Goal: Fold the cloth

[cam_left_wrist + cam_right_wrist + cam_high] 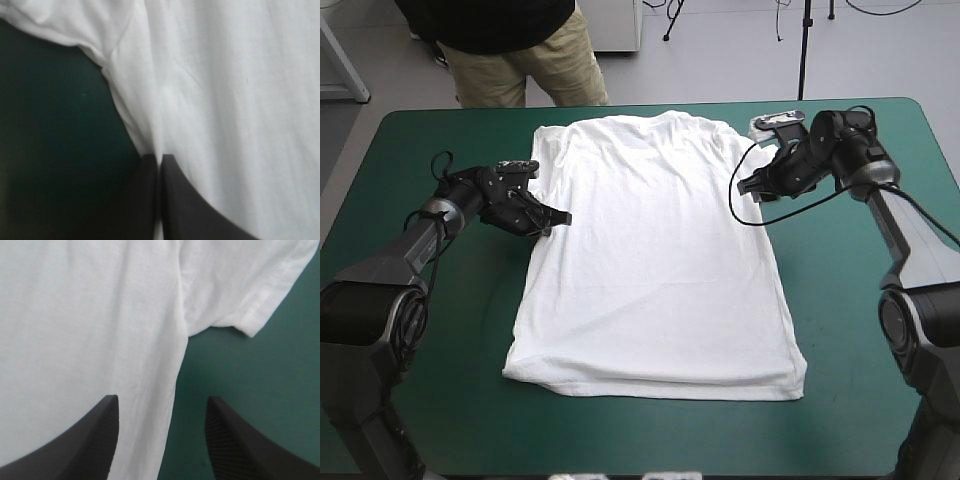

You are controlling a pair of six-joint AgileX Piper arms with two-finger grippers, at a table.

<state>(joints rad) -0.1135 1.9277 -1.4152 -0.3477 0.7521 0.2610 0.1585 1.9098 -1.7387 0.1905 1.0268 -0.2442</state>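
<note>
Left tool (160, 157), black fins pinched on side edge under sleeve of white short-sleeved T-shirt (655, 260), spread flat mid teal-green bench (860, 330). Right tool (161, 399) gapes astride opposite edge. Step: taking side grips; next, right must pinch cloth before lift.

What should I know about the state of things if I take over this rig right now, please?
Left gripper: shut on the T-shirt, at its side edge just below the sleeve.
Right gripper: open, astride the opposite side edge below the other sleeve, one finger over cloth, one over the teal-green cover.
T-shirt: spread flat mid-table, collar toward the far edge, hem toward the robot.
Done: shirt laid out, left grip taken.
Left: probably close the right gripper on its edge, then make every fold; none made yet.
</note>
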